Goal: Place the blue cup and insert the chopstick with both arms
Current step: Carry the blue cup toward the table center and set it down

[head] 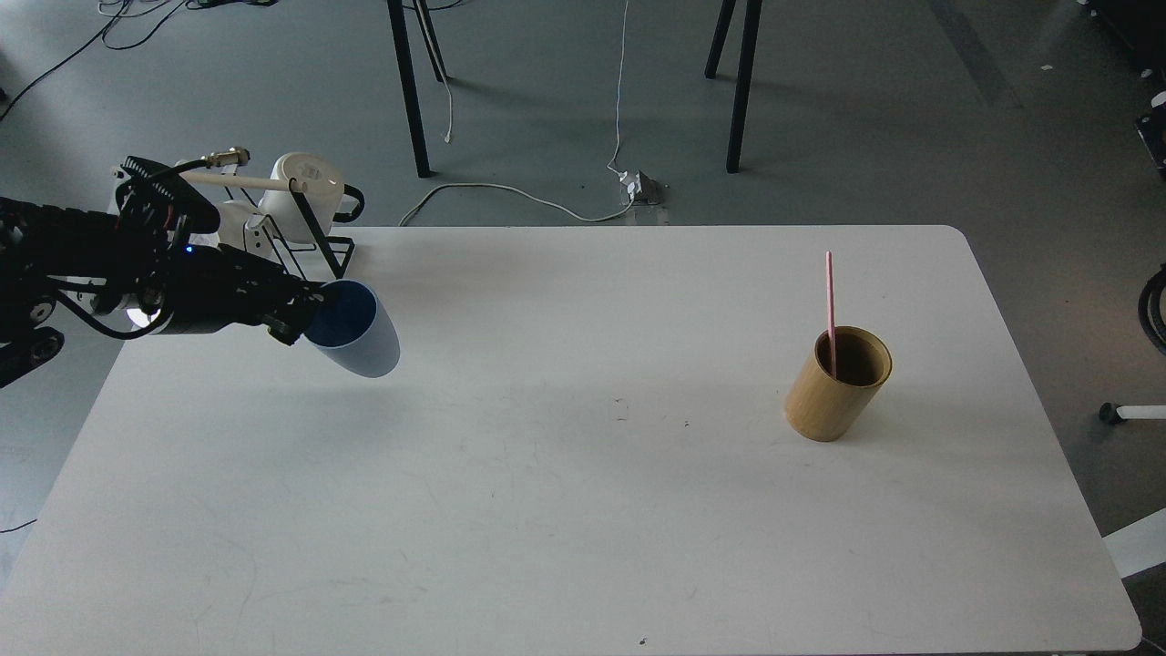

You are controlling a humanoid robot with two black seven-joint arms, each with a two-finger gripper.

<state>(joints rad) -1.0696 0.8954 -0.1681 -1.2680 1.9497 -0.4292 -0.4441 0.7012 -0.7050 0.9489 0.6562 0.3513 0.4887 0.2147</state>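
Observation:
The pale-blue cup (357,339) hangs in the air over the table's left part, tilted, with its dark blue inside facing me. My left gripper (305,308) is shut on the cup's rim at its left side. The pink chopstick (830,301) stands upright in the tan bamboo cylinder (836,384) at the right of the white table (583,510). My right gripper is out of view; only a dark bit of cable shows at the right edge.
A black wire rack (314,239) with a cream wooden rod and a white mug (305,187) stands at the table's far left corner, partly hidden behind my left arm. Chair legs and cables lie on the floor beyond the table.

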